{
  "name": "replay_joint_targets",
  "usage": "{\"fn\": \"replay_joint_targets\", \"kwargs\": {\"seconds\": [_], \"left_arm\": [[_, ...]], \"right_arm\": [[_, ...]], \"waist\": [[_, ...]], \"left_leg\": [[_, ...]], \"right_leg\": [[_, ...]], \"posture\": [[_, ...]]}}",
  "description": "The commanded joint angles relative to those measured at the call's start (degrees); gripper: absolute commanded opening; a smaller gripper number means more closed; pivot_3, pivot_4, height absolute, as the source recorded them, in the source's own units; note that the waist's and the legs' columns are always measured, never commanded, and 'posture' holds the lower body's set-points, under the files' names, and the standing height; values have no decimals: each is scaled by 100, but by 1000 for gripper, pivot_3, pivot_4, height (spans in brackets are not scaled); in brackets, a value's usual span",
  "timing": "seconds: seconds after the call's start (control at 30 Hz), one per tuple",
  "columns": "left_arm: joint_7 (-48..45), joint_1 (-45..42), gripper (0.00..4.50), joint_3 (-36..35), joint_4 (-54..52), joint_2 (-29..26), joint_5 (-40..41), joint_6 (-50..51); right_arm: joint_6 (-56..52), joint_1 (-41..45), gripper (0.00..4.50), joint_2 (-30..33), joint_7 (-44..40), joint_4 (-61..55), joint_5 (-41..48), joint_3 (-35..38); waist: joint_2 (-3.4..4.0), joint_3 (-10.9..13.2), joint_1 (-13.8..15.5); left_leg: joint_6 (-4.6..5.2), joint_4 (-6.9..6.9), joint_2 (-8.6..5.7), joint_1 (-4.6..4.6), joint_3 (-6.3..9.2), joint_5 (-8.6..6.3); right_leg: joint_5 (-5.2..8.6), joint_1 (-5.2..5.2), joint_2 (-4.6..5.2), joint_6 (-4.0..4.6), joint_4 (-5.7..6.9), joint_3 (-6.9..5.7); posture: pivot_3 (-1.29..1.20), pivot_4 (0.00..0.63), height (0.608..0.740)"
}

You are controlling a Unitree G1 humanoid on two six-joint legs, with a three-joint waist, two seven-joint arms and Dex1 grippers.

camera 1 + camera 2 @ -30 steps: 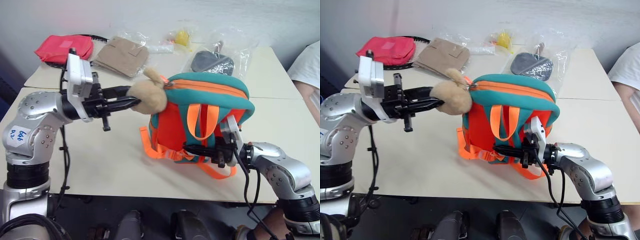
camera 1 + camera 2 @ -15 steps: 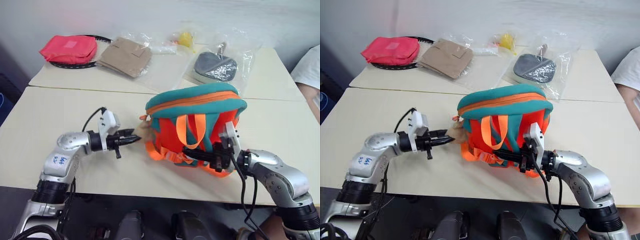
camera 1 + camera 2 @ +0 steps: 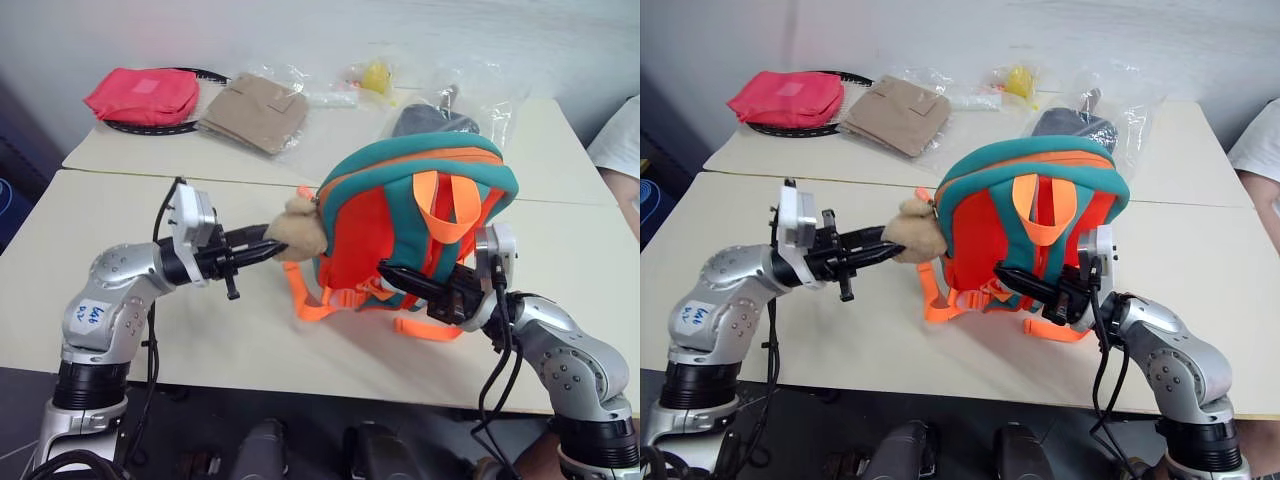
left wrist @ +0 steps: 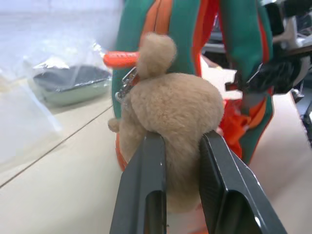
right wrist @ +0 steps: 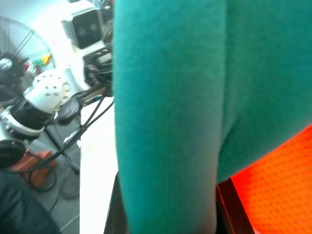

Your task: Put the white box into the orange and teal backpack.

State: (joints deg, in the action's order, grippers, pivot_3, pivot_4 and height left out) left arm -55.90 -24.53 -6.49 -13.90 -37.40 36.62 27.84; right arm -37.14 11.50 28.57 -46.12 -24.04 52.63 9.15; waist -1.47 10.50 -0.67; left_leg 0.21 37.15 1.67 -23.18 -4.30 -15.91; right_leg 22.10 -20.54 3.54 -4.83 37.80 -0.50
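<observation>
Change: backpack [image 3: 420, 215] was lifted again vs. half sec ago, held upright above desk [image 3: 200, 330].
L tool [image 3: 268, 250]: nearly shut, pinching plush head [image 4: 170, 117] at bag's 9 o'clock.
R tool [image 3: 392, 276]: clamped on teal trim, 6 o'clock.
White box: not seen; zipper looked closed, so insertion was likely done.

Backpack [image 3: 400, 215] upright at centre of near table [image 3: 150, 350], plush head [image 3: 296, 232] on its left side, left gripper [image 3: 262, 250] left of it, right gripper [image 3: 395, 275] before it, pouch [image 3: 140, 95], folded cloth [image 3: 252, 110] and bagged items [image 3: 440, 115] behind on far table [image 3: 540, 150].
</observation>
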Motion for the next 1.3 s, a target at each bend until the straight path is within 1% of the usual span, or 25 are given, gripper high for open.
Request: {"fn": "replay_joint_targets", "kwargs": {"seconds": [0.03, 0.1, 0.17, 0.27, 0.33, 0.43, 0.53, 0.63, 0.73, 0.8, 0.87, 0.97, 1.0, 1.1, 1.2, 1.3], "left_arm": [[-364, 379, 741, 436, -740, -443, 305, 740], [-248, 631, 741, 653, -890, -476, 380, 1102], [27, 807, 741, 918, -720, -291, 108, 1148], [281, 808, 741, 1190, -198, -75, -484, 785], [357, 781, 741, 1258, 114, 27, -720, 536], [603, 650, 741, 945, 718, 351, -659, 352], [405, 488, 741, 415, 753, 480, -94, 349], [-58, 400, 741, 21, 539, 246, 383, 458], [-326, 351, 741, -222, 492, -47, 617, 606], [-315, 268, 741, -335, 565, -176, 623, 669], [-179, 194, 741, -391, 788, -192, 459, 607], [270, 52, 741, -450, 1241, -67, 260, 688], [370, 23, 741, -381, 1404, -40, 91, 613], [265, 68, 741, 173, 1760, -96, -560, 319], [363, -60, 741, 363, 2026, 106, -718, 301], [134, -95, 741, 558, 1986, 169, -737, 358]], "right_arm": [[273, 145, 22, -228, 271, -119, 106, 194], [364, 196, 22, -386, 441, -70, 98, 234], [431, 263, 22, -558, 632, 8, 140, 308], [477, 265, 22, -640, 686, 40, 111, 307], [487, 229, 22, -633, 661, 27, 80, 267], [516, 182, 22, -609, 635, 39, 74, 251], [524, 150, 22, -575, 614, 51, 65, 268], [536, 90, 22, -552, 597, 43, 58, 292], [563, 62, 22, -560, 608, 36, 49, 304], [587, 63, 22, -569, 616, 42, 41, 314], [626, 68, 22, -586, 630, 63, 33, 317], [679, 77, 22, -596, 643, 98, 27, 323], [694, 83, 22, -601, 646, 110, 20, 330], [739, 107, 22, -647, 694, 149, 24, 353], [786, 126, 22, -670, 711, 180, 7, 317], [816, 136, 22, -701, 717, 187, -13, 301]], "waist": [[2, 1, -63], [5, 3, -91], [5, 3, -103], [5, 3, -93], [8, 2, -88], [9, 1, -88], [9, 0, -90], [9, 0, -114], [10, 1, -107], [10, 1, -100], [10, 1, -85], [10, 1, -90], [10, 1, -90], [10, 1, -108], [10, 1, -99], [10, 1, -92]], "left_leg": [[-1, -2, 0, 0, 0, 0], [-1, -5, -1, 1, 0, 1], [-1, -3, 1, 2, 1, 1], [-4, 1, 0, 4, 1, 5], [-4, 0, 0, 7, 2, 6], [-4, 0, -1, 10, 2, 6], [-3, 2, 1, 11, 2, 7], [-6, -2, 3, 9, 2, 9], [-9, -10, 5, 8, 2, 11], [-8, -8, 3, 5, 2, 10], [-6, -5, 1, 2, 2, 9], [-3, -4, -2, 2, 3, 7], [-3, -4, -2, 2, 3, 7], [-4, -6, 0, 4, 3, 8], [-5, -6, 1, 4, 2, 8], [-5, -2, 1, 3, 3, 8]], "right_leg": [[0, 0, 0, 0, 0, 0], [0, 0, 0, 0, 0, 1], [0, 2, -1, 0, -1, 1], [0, 1, -2, 0, 0, 2], [0, 1, -2, 0, -2, 1], [0, 4, -1, 0, -3, 2], [0, 3, -2, 0, -3, 1], [0, -3, -3, 0, 4, 1], [0, -5, -5, 1, 11, 0], [0, -5, -3, 1, 8, -1], [0, -2, -2, 0, 5, -1], [0, -1, 1, 0, 5, -1], [0, -2, 0, 0, 5, -1], [0, -3, -1, 0, 7, -2], [0, -4, -3, 1, 8, -1], [0, -4, -2, 0, 10, -2]], "posture": [[0, 150, 740], [0, 150, 740], [0, 150, 740], [0, 150, 740], [0, 150, 740], [0, 150, 740], [0, 150, 740], [0, 150, 740], [0, 150, 740], [0, 150, 740], [0, 150, 740], [0, 150, 740], [0, 150, 740], [0, 150, 740], [0, 150, 740], [0, 150, 740]]}}
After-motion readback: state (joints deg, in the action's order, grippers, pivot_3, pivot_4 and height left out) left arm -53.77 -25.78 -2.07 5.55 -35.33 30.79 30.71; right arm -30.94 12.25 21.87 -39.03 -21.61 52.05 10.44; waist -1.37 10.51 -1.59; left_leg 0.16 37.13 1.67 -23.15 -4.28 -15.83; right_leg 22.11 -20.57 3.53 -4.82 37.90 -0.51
